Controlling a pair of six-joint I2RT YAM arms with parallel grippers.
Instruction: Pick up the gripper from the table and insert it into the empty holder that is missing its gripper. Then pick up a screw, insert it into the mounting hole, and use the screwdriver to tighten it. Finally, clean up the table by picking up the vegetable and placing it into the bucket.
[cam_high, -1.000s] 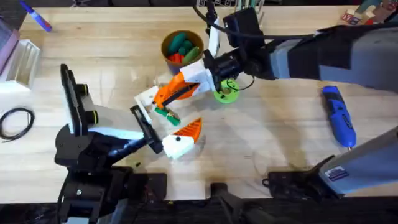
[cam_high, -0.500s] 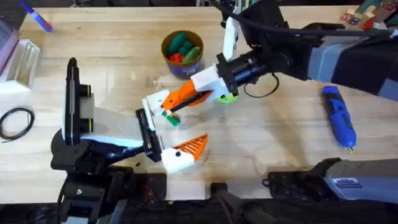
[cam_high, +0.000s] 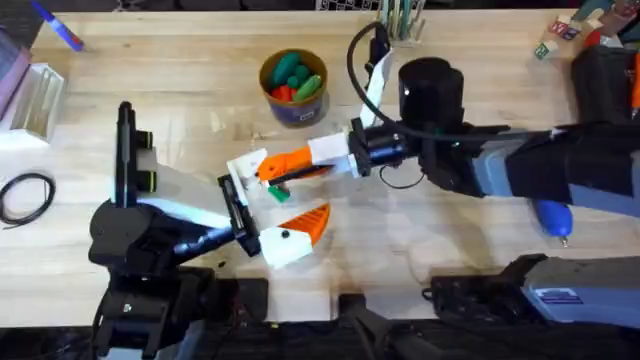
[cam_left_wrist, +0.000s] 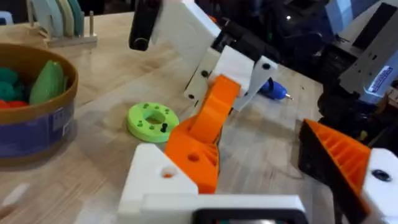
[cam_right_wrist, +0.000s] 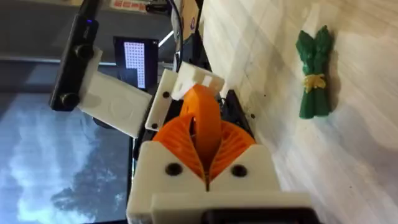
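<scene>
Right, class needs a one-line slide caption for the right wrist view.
Right tool pinching the orange ribbed gripper toward the white holder, green vegetable lying on the table.

1. one bucket with four toy veggies inside; three green, one red
2. one slim green vegetable loose on the bench
3. one green disc
4. one blue screwdriver
5. two robot arms

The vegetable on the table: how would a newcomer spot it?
From the bucket near the table's far middle, come toward the arms' bases to the right end effector. The vegetable lies on the wood beside it: slim, green, tan-banded, unlike the plump toys in the bucket.
</scene>
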